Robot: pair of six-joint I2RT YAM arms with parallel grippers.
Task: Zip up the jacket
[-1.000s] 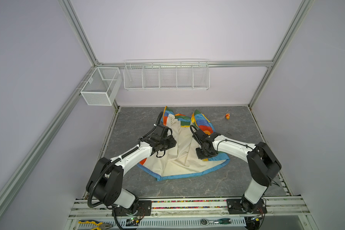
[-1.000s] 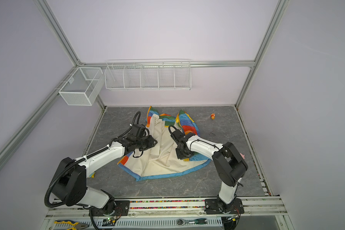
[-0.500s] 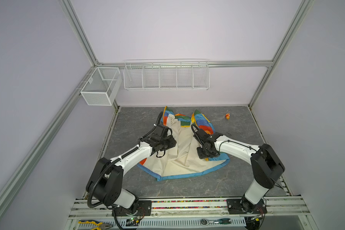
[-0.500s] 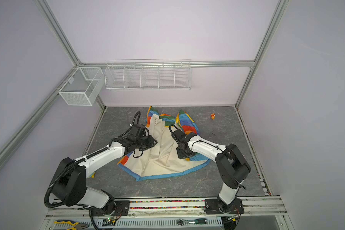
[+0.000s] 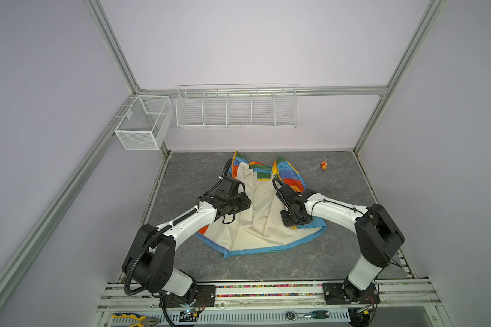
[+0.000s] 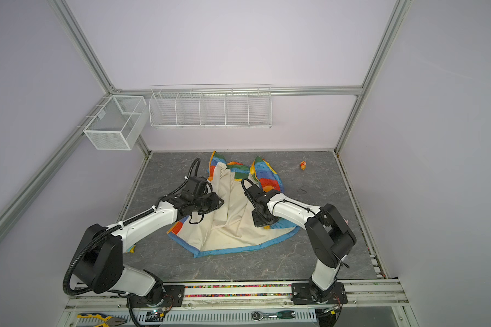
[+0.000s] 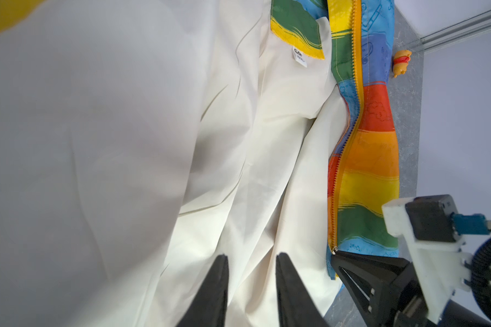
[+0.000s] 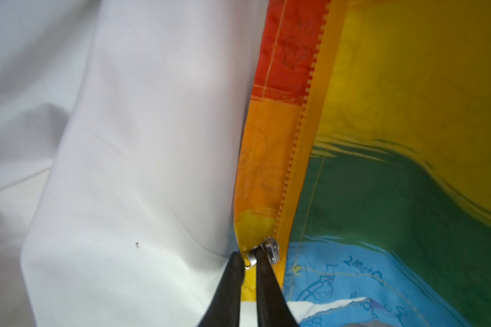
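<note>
- Between the tips of the right gripper [image 8: 248, 259], the silver zipper pull [image 8: 270, 247] sat pinched, the jaws closed to a sliver on its tab.
- Straight ahead of those tips, the orange-yellow zipper strip [image 8: 296, 133] ran away along a striped front panel, with a single row of teeth showing.
- Just beside the same tips, a thick fold of cream lining [image 8: 142, 170] crowded against the strip and touched one finger.
- Across that lining from the right gripper, the left gripper [image 7: 251, 259] stood with its jaws partly apart and lining in the gap. Whether it pinched the cloth could not be told.
- Under and around both grippers, the jacket [image 5: 255, 229] lay spread open on the grey table [image 5: 267, 269]. Its lining faced up, the blue hem lay toward the arms' bases and the collar away from them.
- The left arm [image 5: 190, 223] lay over the jacket edge on its own side.
- Well beyond the right gripper and clear of the jacket, a small orange toy [image 5: 324, 164] lay on the table.
- Farther out, a wire rack [image 5: 236, 107] hung on the back wall, and a mesh basket [image 5: 142, 124] hung at the corner beyond the left gripper.
- Behind the arms' bases lay pliers [image 5: 133, 320] and a ratchet [image 5: 306, 314].
- Counted: one jacket, one zipper pull, two grippers, one toy, one rack of five bays, one basket, two tools.
</note>
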